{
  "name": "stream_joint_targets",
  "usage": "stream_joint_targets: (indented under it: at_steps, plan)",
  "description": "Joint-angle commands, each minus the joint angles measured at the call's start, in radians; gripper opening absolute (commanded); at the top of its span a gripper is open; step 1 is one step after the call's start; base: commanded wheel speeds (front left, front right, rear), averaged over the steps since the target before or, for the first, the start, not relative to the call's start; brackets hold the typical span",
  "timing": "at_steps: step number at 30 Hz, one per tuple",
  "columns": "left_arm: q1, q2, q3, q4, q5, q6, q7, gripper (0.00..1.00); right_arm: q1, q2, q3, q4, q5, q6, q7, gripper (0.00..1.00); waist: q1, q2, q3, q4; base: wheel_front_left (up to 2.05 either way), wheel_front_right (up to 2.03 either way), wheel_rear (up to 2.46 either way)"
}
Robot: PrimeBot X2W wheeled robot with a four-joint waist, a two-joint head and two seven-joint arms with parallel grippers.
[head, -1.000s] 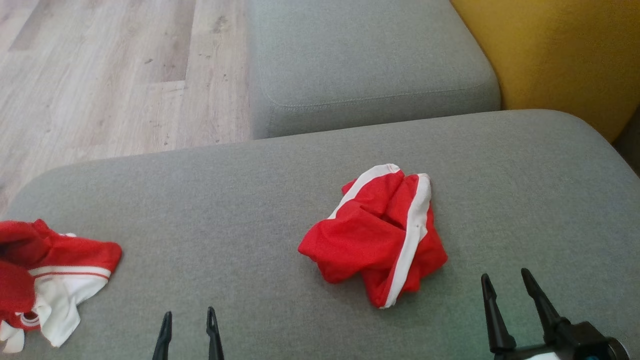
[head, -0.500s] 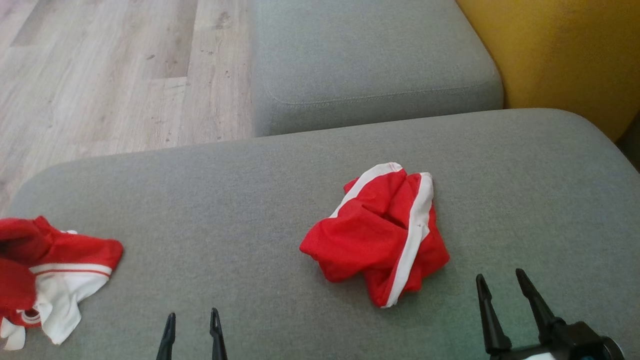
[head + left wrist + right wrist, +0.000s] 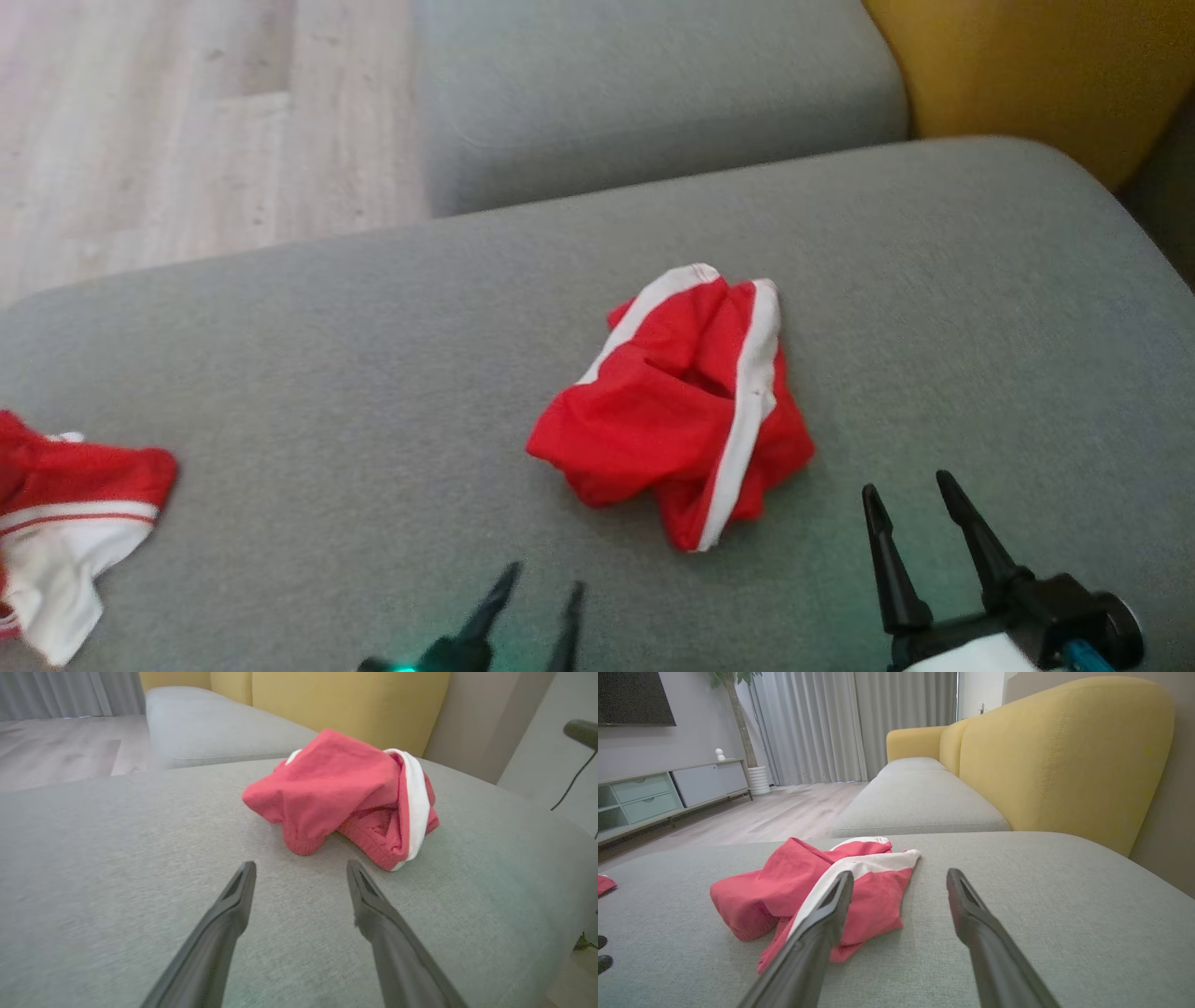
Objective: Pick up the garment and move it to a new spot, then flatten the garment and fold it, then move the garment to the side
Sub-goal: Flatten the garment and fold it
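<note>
While crumpled, garment [image 3: 677,411] atop grey cushion [image 3: 327,373]

Left dark two-fingered gripper [image 3: 544,579]: jaws parted, nothing held, fingers angled right. Right dark two-fingered gripper [image 3: 907,483]: jaws parted, nothing held.
</note>
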Motion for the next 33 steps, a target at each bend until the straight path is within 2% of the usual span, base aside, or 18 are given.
stream_joint_targets:
  at_steps: [1, 7, 13, 20, 21, 23, 24, 28, 33]
  plan:
    - [-0.076, -0.009, -0.013, 0.006, -0.018, -0.014, -0.007, 1.00, -0.055, -0.021, 0.027, -0.036, 0.010, 0.007, -0.004, 1.00, -0.0001, 0.0000, 0.034, -0.035, 0.00, 0.00, 0.00]
    - [-0.222, -0.009, -0.221, 0.206, -0.105, -0.057, 0.011, 1.00, -0.077, -0.040, 0.044, -0.039, 0.022, 0.007, -0.004, 1.00, -0.0001, 0.0000, 0.094, -0.094, 0.00, 0.00, 0.00]
    - [-0.344, -0.009, -0.353, 0.292, -0.201, -0.023, 0.025, 1.00, -0.116, -0.050, 0.060, -0.043, 0.034, 0.007, -0.004, 1.00, -0.0001, 0.0000, 0.152, -0.137, 0.00, 0.00, 0.00]
    - [-0.456, -0.009, -0.488, 0.325, -0.342, 0.024, 0.013, 1.00, -0.151, -0.054, 0.062, -0.045, 0.043, 0.007, -0.004, 1.00, -0.0001, 0.0000, 0.201, -0.163, 0.00, 0.00, 0.00]
    - [-0.466, -0.009, -0.502, 0.325, -0.357, 0.031, 0.008, 0.94, -0.151, -0.055, 0.061, -0.044, 0.044, 0.007, -0.004, 1.00, -0.0001, 0.0000, 0.203, -0.163, 0.00, 0.00, 0.00]
    - [-0.483, -0.009, -0.521, 0.323, -0.384, 0.050, 0.000, 0.39, -0.151, -0.056, 0.057, -0.044, 0.045, 0.007, -0.004, 1.00, -0.0001, 0.0000, 0.204, -0.161, 0.00, 0.00, 0.00]
    - [-0.491, -0.009, -0.529, 0.320, -0.394, 0.060, -0.003, 0.01, -0.150, -0.056, 0.056, -0.043, 0.045, 0.007, -0.004, 1.00, -0.0001, 0.0000, 0.204, -0.160, 0.00, 0.00, 0.00]
    - [-0.518, -0.009, -0.533, 0.274, -0.396, 0.096, -0.006, 0.00, -0.151, -0.057, 0.043, -0.040, 0.043, 0.007, -0.004, 1.00, -0.0001, 0.0000, 0.192, -0.142, 0.00, 0.00, 0.00]
    - [-0.512, -0.009, -0.453, 0.188, -0.318, 0.126, -0.007, 0.00, -0.143, -0.061, 0.040, -0.038, 0.040, 0.007, -0.004, 1.00, -0.0001, 0.0000, 0.164, -0.112, 0.00, 0.00, 0.00]
